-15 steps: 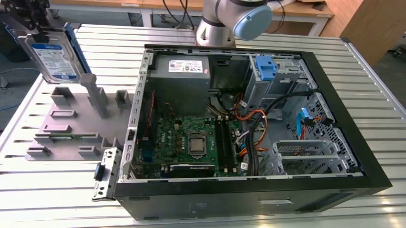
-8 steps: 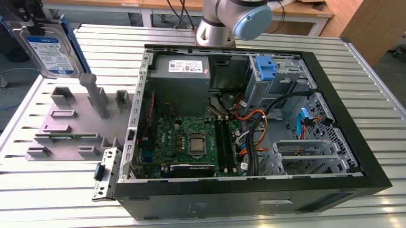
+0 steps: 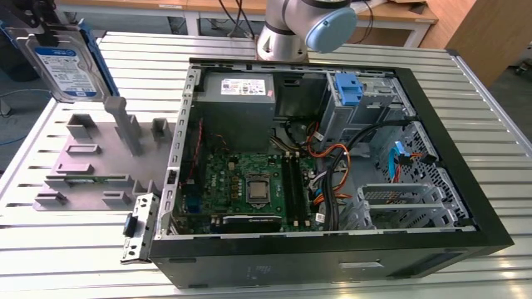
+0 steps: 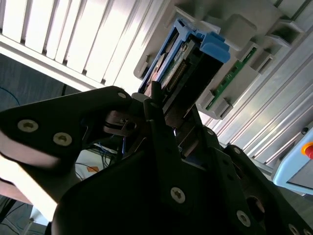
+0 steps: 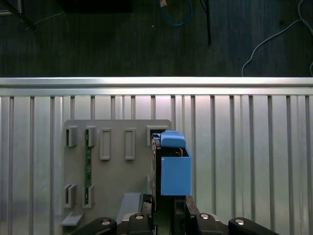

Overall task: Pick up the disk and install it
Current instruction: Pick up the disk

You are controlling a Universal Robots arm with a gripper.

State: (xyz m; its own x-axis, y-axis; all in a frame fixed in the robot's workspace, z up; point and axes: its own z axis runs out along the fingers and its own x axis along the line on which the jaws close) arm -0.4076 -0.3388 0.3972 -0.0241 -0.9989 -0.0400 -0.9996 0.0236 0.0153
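Holding the disk [image 3: 70, 62] upright, the gripper [image 3: 47, 34] displays its white-and-blue label [image 3: 65, 75].

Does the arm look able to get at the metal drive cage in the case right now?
Probably yes: the case lies open on top and nothing covers the cage, though cables run close beside it. The end effector is shut on the disk.

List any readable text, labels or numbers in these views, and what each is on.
Nothing can be quoted.
White-and-blue label on the disk: print too small to read.
White label on the power supply: too small to read.
Pale stickers on the front of the computer case: blurred, unreadable.
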